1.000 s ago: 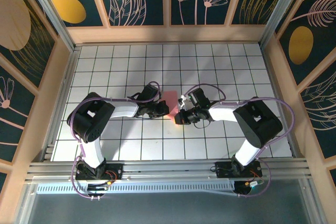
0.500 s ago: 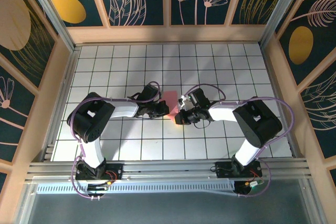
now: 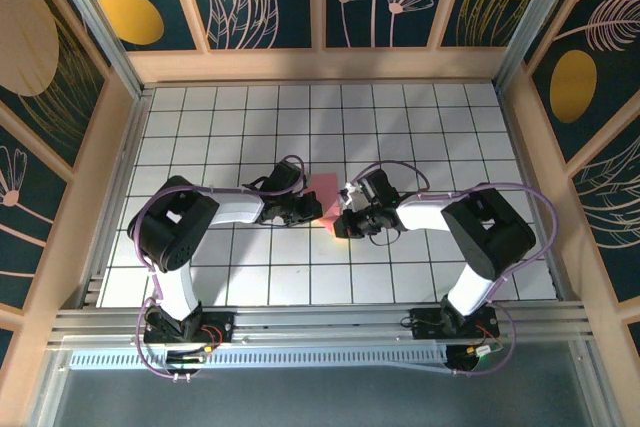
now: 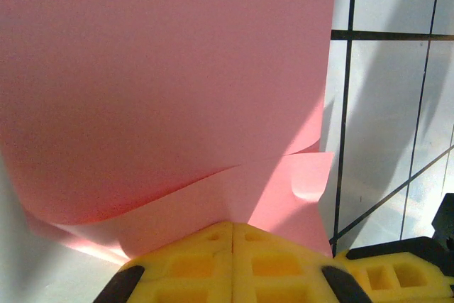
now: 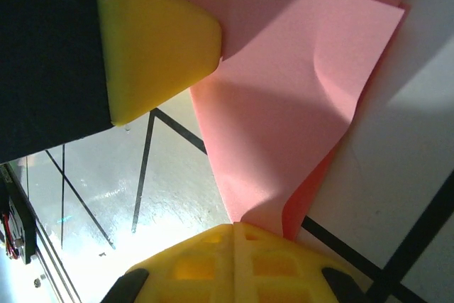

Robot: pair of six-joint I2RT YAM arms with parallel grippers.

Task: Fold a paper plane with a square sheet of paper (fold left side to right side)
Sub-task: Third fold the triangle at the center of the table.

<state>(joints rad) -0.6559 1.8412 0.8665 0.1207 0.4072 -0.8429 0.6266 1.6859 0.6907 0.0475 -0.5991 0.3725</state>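
1. The pink paper sheet [image 3: 326, 190] is mid-table on the white grid tabletop [image 3: 430, 127], between the two grippers.
2. Top view: the left gripper [image 3: 311, 210] reaches in from the left and the right gripper [image 3: 339, 224] from the right. Their tips are close together at the sheet's near edge.
3. Left wrist view: the left gripper's jaws are together, yellow pads [image 4: 191, 267] meeting at a centre seam and clamped on the paper's edge.
4. Same view: the sheet isn't flat. A big upper layer bows over a lower flap with a curled corner. The right gripper's yellow finger is just beside it, bottom right.
5. Right wrist view: the right gripper's jaws are together too, pads [image 5: 191, 267] pinched on a narrow point of the paper, which fans out and away from the pinch.
6. Same view: the left gripper's yellow fingertip [image 5: 156, 40] touches the sheet's edge, upper left. A creased flap lies over the white tile, upper right.
7. Both grippers are clamped on the same sheet, from opposite sides.
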